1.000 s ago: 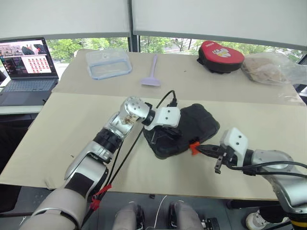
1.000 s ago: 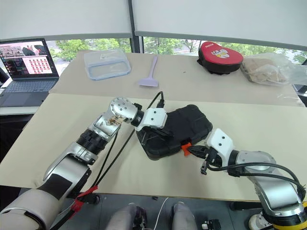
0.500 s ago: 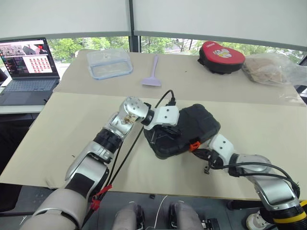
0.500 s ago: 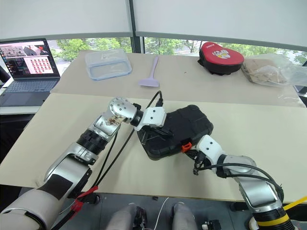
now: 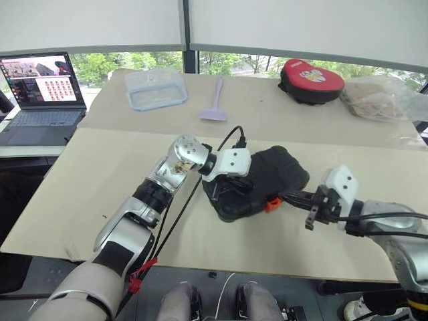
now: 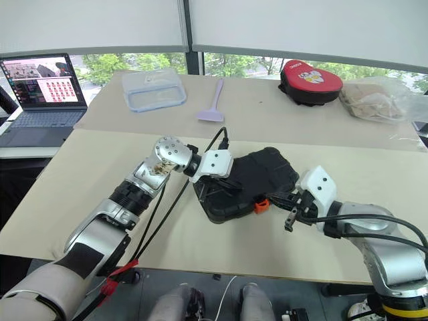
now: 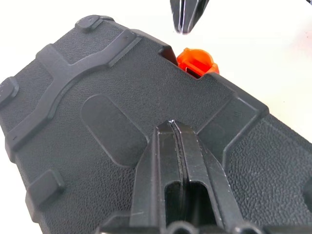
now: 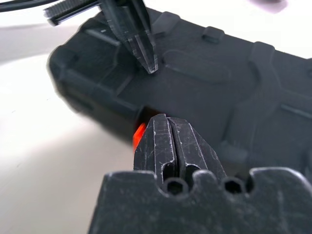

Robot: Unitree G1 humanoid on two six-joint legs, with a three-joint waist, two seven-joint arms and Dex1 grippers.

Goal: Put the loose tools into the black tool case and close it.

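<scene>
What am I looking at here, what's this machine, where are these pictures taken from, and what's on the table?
It is a two-armed humanoid robot. Two pictures look down from cameras on its head; the other two come from cameras on its wrists, looking along the fingers. On the table lies a closed black tool case with an orange latch. The left gripper, fingers shut, presses on the lid. The right gripper, also shut, points at the latch and holds nothing. Farther back are a laptop, a clear container, a lilac spatula, a red-and-black pouch and a plastic bag.
</scene>
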